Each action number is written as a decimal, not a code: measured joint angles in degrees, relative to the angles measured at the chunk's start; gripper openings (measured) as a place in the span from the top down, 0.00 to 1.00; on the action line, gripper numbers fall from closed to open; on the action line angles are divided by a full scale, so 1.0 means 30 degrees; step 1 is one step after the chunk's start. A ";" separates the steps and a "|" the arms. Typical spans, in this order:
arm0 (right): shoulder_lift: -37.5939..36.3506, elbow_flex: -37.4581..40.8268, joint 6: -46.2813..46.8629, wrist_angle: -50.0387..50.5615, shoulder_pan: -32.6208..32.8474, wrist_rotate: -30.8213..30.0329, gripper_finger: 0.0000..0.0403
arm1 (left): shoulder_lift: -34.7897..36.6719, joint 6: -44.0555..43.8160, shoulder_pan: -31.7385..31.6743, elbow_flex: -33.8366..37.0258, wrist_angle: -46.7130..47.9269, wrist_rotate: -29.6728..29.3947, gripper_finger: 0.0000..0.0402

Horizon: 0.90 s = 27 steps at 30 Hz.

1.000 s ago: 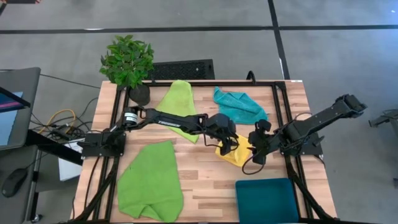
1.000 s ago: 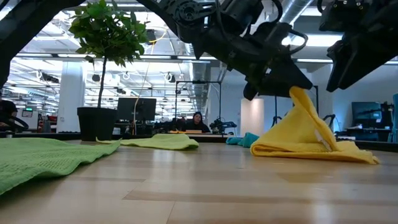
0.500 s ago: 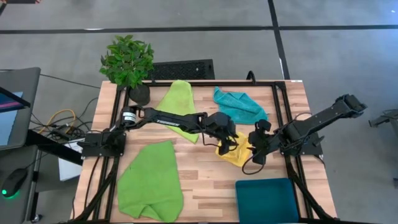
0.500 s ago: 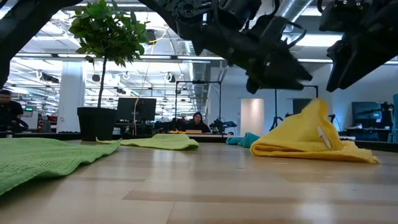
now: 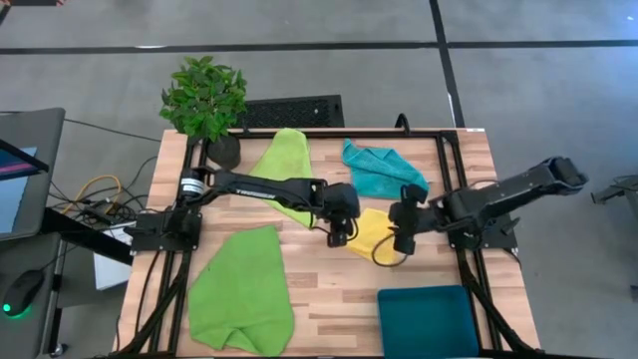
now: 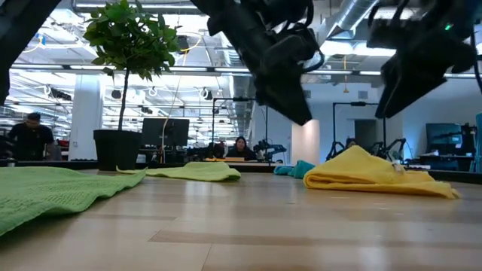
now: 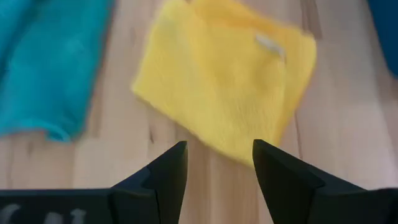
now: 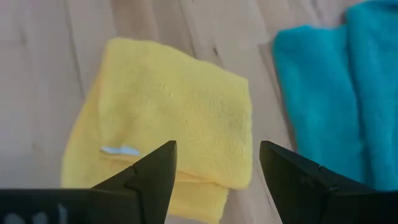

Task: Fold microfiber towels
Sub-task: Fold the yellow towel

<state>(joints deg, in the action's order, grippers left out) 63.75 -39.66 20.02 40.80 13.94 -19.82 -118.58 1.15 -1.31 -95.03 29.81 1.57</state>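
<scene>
Yellow towel [image 5: 371, 233] lies folded mid-tabletop [image 5: 319, 289], just right of centre. Left hand [image 5: 339, 231] at its 9 o'clock, right hand [image 5: 399, 235] at 3 o'clock, both spread, empty, above cloth. Next fold: pinch matching corners together, lift low, align edges before letting go.

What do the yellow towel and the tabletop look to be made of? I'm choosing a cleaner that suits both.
Yellow towel: looks like soft, matte microfibre; its surface shows a fine nubby pile, it lies in limp folded layers, and a small white tag is sewn on. Tabletop: seemingly light wood in jointed strips, butcher-block style; grain lines and plank seams show, with a faint sheen in the low view, possibly a sealed finish.
</scene>
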 joint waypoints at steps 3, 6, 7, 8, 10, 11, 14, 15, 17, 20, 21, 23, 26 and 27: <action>0.0936 0.0103 -0.0348 -0.0771 -0.1208 0.1169 0.37 | -0.0177 0.0072 0.0060 0.0016 -0.0147 0.0048 0.57; 0.1980 0.0117 -0.1366 -0.1236 -0.1970 0.2067 0.37 | -0.0198 -0.0267 0.0038 0.0661 -0.0819 0.0035 0.57; 0.2323 0.0117 -0.1963 -0.1518 -0.2066 0.2490 0.37 | -0.0219 -0.0338 0.0017 0.0885 -0.1094 0.0028 0.57; 0.2703 0.0117 -0.2589 -0.1726 -0.2092 0.2924 0.37 | -0.0226 -0.0458 0.0017 0.1036 -0.1228 0.0028 0.57; 0.3244 0.0117 -0.3818 -0.1700 -0.1979 0.3571 0.37 | -0.0233 -0.0498 0.0030 0.1146 -0.1373 0.0038 0.57; 0.3469 0.0117 -0.4352 -0.1706 -0.1843 0.3786 0.37 | -0.0233 -0.0498 0.0032 0.1147 -0.1370 0.0037 0.57; 0.3775 0.0125 -0.5714 -0.1353 -0.1319 0.4087 0.37 | -0.0233 -0.0527 0.0046 0.1183 -0.1265 0.0045 0.57; 0.3729 0.0123 -0.6016 -0.1308 -0.1148 0.4081 0.37 | -0.0233 -0.0530 0.0046 0.1183 -0.1279 0.0049 0.57; 0.3437 0.0117 -0.6000 -0.0738 -0.0897 0.4001 0.37 | -0.0233 -0.0534 0.0041 0.1183 -0.1393 0.0043 0.57; 0.2601 0.0117 -0.4455 -0.0357 -0.1042 0.3292 0.37 | -0.0233 -0.0534 0.0039 0.1183 -0.1408 0.0047 0.57; 0.2203 0.0117 -0.3992 -0.0059 -0.1140 0.3113 0.37 | -0.0233 -0.0524 0.0039 0.1183 -0.1408 0.0043 0.57; 0.1465 0.0110 -0.3588 0.0093 -0.1520 0.3061 0.37 | -0.0233 -0.0520 0.0033 0.1183 -0.1408 0.0043 0.57; 0.0644 0.0103 -0.3713 0.0044 -0.2499 0.3236 0.37 | -0.0233 -0.0512 0.0039 0.1183 -0.1436 0.0050 0.57; 0.0572 0.0095 -0.3928 -0.0028 -0.2917 0.3487 0.37 | -0.0233 -0.0512 0.0039 0.1183 -0.1437 0.0057 0.57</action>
<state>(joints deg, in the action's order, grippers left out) 65.47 -39.38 8.24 40.71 5.19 -9.35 -119.28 -0.38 -1.19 -91.48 25.50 1.74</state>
